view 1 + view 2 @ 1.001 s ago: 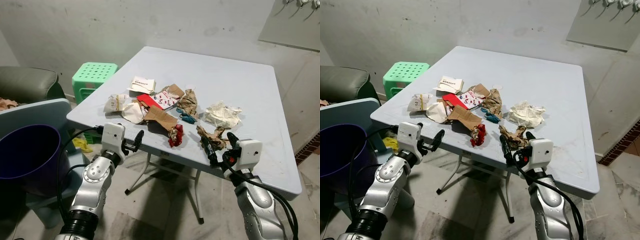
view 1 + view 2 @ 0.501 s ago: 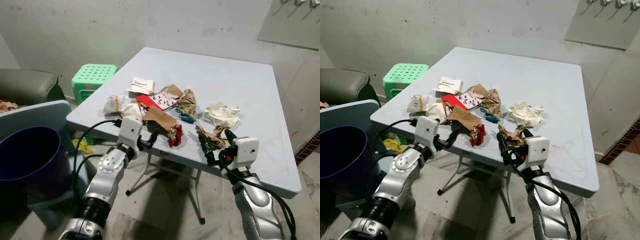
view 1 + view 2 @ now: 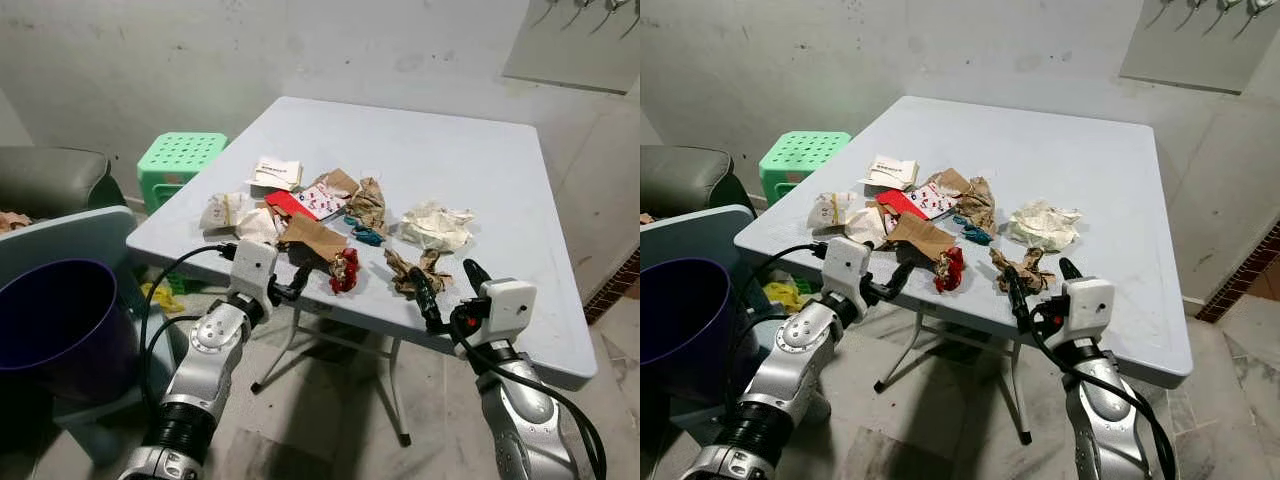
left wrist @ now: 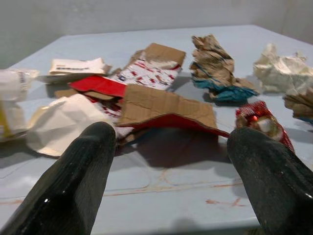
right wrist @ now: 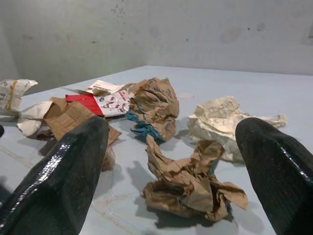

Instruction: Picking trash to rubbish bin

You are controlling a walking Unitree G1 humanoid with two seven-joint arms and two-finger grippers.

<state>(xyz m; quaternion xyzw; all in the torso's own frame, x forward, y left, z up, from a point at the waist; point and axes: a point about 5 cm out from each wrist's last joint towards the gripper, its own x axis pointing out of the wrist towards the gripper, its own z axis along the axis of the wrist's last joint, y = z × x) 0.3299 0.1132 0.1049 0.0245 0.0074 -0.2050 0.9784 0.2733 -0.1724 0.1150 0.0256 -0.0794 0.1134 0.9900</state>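
Two grippers are hovering at the near edge of the tabletop (image 3: 480, 170), both with jaws spread wide and nothing between them. The left gripper (image 3: 290, 284) is pointing in at the left side of the litter, its jaws apart and lined up toward a folded piece of brown cardboard (image 3: 318, 236) and a small red crumpled wrapper (image 3: 344, 270) just beside it. Seen from the left wrist, the cardboard (image 4: 166, 105) is lying tilted with a red sheet under its edge, and the red wrapper (image 4: 263, 122) is sitting close to one finger (image 4: 274, 181). The right gripper (image 3: 449, 295) is sitting low at the table edge, jaws open, right in front of a crumpled brown paper wad (image 3: 418, 270), which is resting on the tabletop untouched. Beyond that wad, a crumpled white paper (image 3: 436, 225) is lying near the middle. Further left, a brown paper bag with a blue scrap (image 3: 370, 210) is sitting among a printed red-and-white packet (image 3: 322, 198), a white card (image 3: 277, 172) and a white wrapper (image 3: 225, 208). Down at the left, a dark purple bin (image 3: 55, 320) is standing on a plastic chair beside the table, well apart from the litter, with a green stool (image 3: 180, 155) behind it.
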